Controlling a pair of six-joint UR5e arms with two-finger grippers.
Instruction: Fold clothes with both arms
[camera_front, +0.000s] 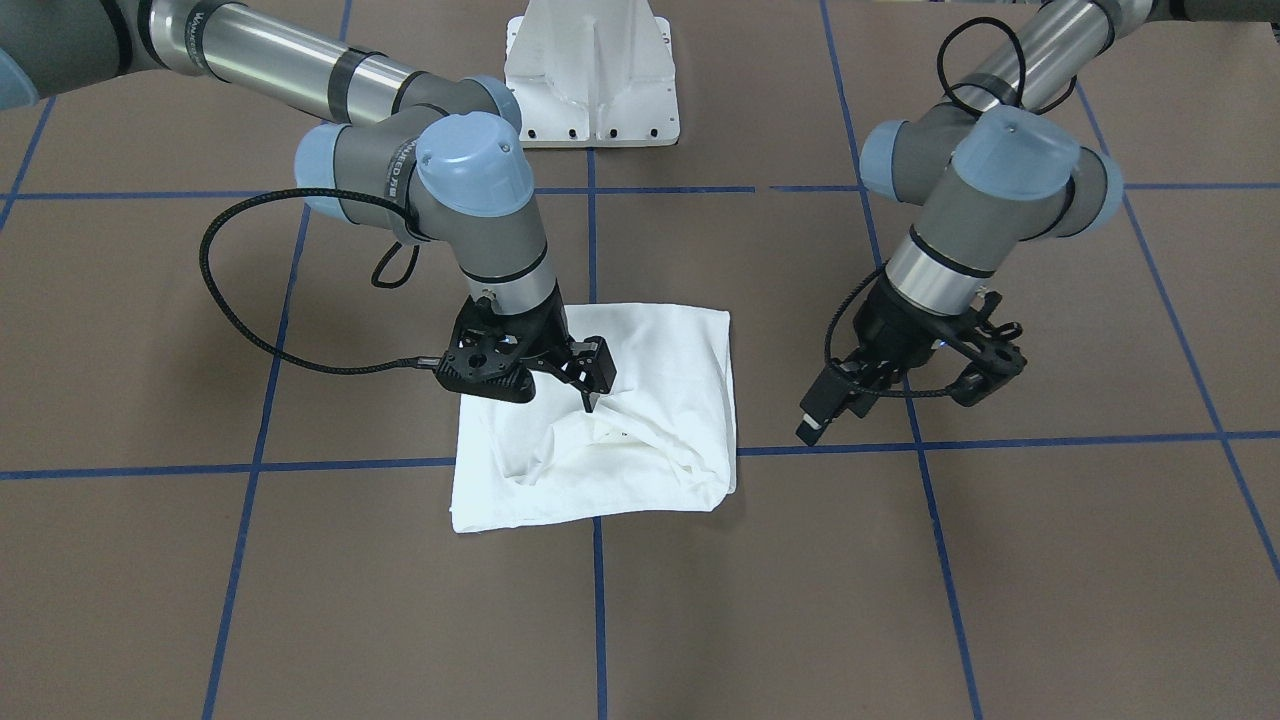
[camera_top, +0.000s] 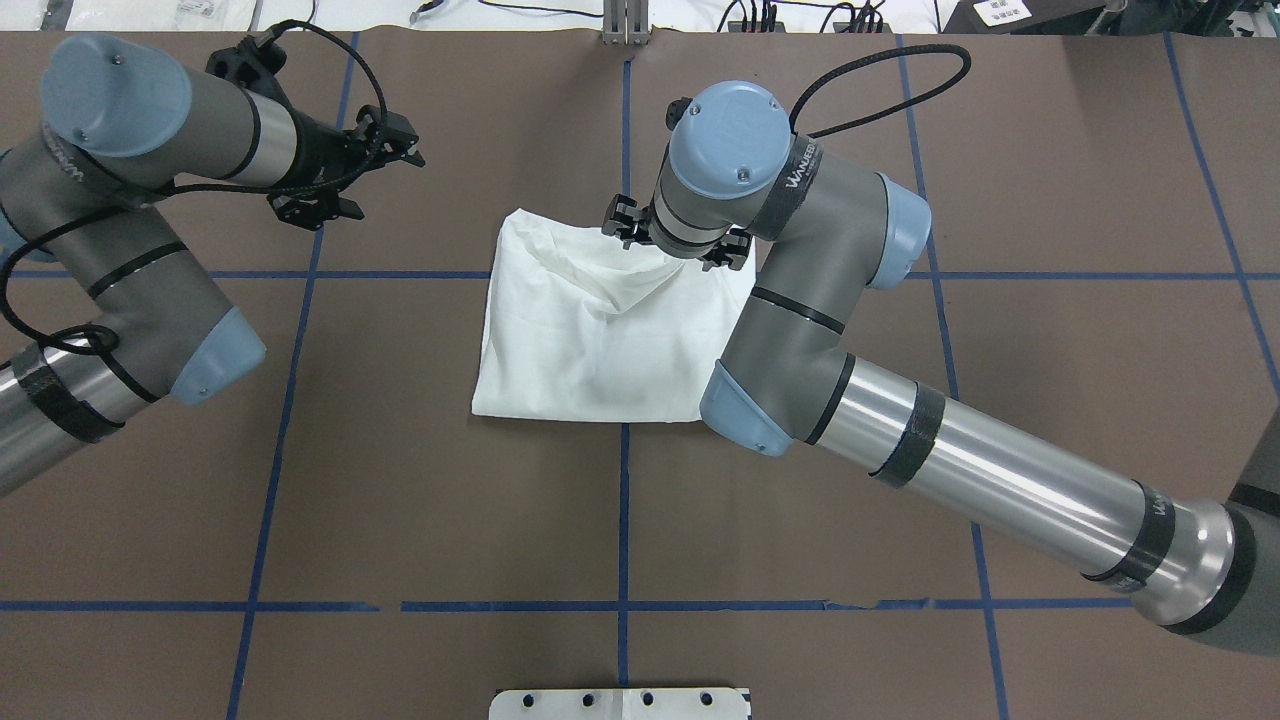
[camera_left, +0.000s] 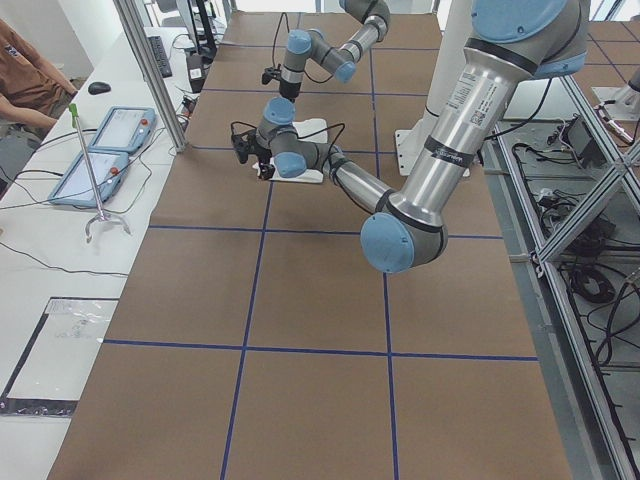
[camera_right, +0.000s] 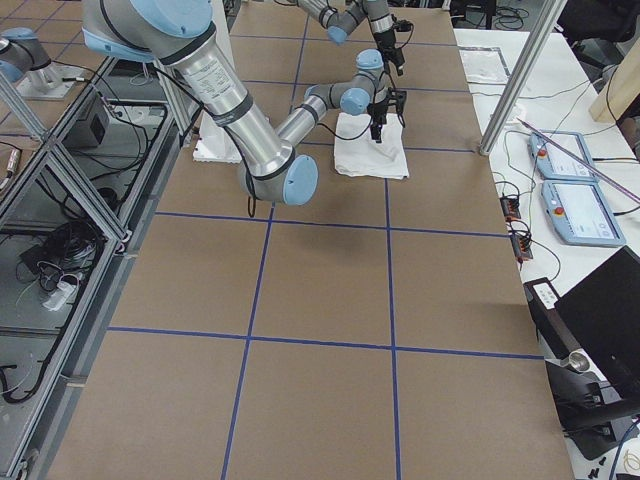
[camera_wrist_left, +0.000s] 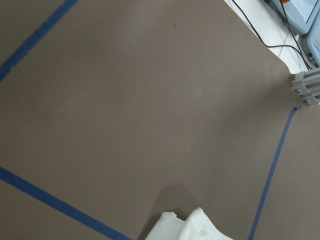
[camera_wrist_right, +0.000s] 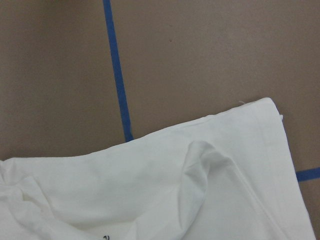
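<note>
Two grippers work over one white shirt (camera_front: 610, 420), which lies folded into a rough rectangle at the table's centre, across a crossing of blue tape lines (camera_front: 350, 465). The right gripper (camera_front: 590, 385) hangs above the shirt's near portion with its fingers spread over a raised ridge of cloth, not pinching it. The left gripper (camera_front: 905, 385) hangs above bare table (camera_front: 1050, 560) beside the shirt, apart from it, its fingers spread and holding nothing.

Handling, as a judgement: the fabric is light, soft and limp. It will sag and crease wherever it is lifted, and the stacked layers may slide over one another. The best holds are at corners and along folded edges, where all layers can be taken together. A pinch in mid-panel is likely to raise only the top layer.

Surroundings: the white pedestal base (camera_front: 592, 75) stands beyond the shirt, well apart. A black cable (camera_front: 270, 345) loops from the right wrist near the shirt's edge. In the left side view, a seated person (camera_left: 25, 85) and two tablets (camera_left: 105, 150) occupy a bench beside the table. Nothing obstructs the shirt's free edges.
</note>
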